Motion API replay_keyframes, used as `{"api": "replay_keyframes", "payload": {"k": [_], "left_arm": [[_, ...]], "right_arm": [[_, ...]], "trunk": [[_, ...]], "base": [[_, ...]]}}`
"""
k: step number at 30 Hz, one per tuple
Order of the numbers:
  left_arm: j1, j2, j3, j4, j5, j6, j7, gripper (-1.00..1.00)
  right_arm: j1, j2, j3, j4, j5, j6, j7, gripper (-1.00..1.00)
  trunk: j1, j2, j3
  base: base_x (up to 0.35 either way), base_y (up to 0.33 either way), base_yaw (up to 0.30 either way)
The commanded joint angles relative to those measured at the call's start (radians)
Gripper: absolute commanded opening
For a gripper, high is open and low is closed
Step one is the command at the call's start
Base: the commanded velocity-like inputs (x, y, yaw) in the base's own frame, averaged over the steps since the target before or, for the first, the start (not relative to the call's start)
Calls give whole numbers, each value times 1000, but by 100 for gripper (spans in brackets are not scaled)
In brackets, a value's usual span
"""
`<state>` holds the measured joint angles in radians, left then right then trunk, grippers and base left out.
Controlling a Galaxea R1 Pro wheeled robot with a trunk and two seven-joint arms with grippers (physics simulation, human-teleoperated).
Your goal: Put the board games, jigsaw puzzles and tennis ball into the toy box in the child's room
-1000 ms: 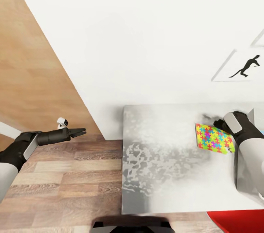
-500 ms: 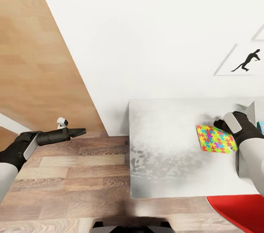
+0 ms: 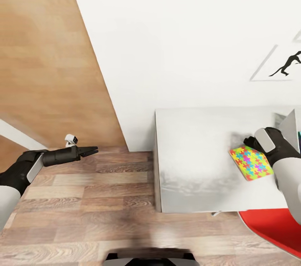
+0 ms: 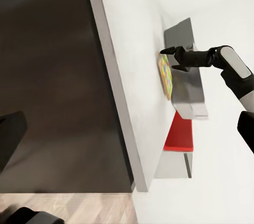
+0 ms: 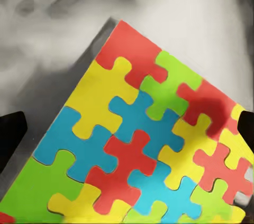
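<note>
A colourful jigsaw puzzle (image 3: pixel 252 162) lies flat on the pale grey table (image 3: pixel 192 165), near its right end. My right gripper (image 3: pixel 247 141) hovers over the puzzle's far edge, open. Its dark fingertips (image 5: pixel 10 137) stand at either side of the puzzle (image 5: pixel 143 139) in the right wrist view. In the left wrist view the right gripper (image 4: pixel 170 59) is open above the puzzle (image 4: pixel 165 76). A grey box (image 3: pixel 289 126), apparently the toy box, stands just beyond the right gripper. My left gripper (image 3: pixel 93 149) hangs open and empty over the wood floor, well left of the table.
A red chair seat (image 3: pixel 271 228) sits at the table's near right corner. A white wall (image 3: pixel 179 48) with a dinosaur picture (image 3: pixel 286 65) runs behind the table. A wooden door panel (image 3: pixel 46 61) stands to the left, with plank floor (image 3: pixel 83 203) in front.
The whole view has shifted, so the table now sits further right and looks smaller: the camera moved. My right gripper stays over the puzzle. The left arm keeps its pose.
</note>
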<state>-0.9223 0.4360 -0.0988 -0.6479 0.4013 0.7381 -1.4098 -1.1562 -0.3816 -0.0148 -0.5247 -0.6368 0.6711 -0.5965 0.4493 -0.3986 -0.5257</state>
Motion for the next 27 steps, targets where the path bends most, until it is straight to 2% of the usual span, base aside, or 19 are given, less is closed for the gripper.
{"api": "replay_keyframes", "payload": {"k": [1, 6, 23, 27], "left_arm": [[-1, 1, -6, 1, 7, 10, -2, 100], [-1, 1, -6, 1, 7, 10, -2, 100], [-1, 1, -6, 1, 7, 10, -2, 100], [-1, 1, -6, 1, 7, 10, -2, 100]], "right_arm": [[1, 0, -1, 0, -34, -1, -6, 100], [1, 0, -1, 0, -34, -1, -6, 100], [0, 0, -3, -1, -35, 2, -5, 100], [0, -1, -3, -1, -35, 2, -5, 100]], "trunk": [[1, -1, -2], [1, -1, -2], [1, -1, -2], [1, -1, -2]], "base": [[-9, 221, 0], [-2, 100, 0], [1, 3, 0], [154, -38, 0]]}}
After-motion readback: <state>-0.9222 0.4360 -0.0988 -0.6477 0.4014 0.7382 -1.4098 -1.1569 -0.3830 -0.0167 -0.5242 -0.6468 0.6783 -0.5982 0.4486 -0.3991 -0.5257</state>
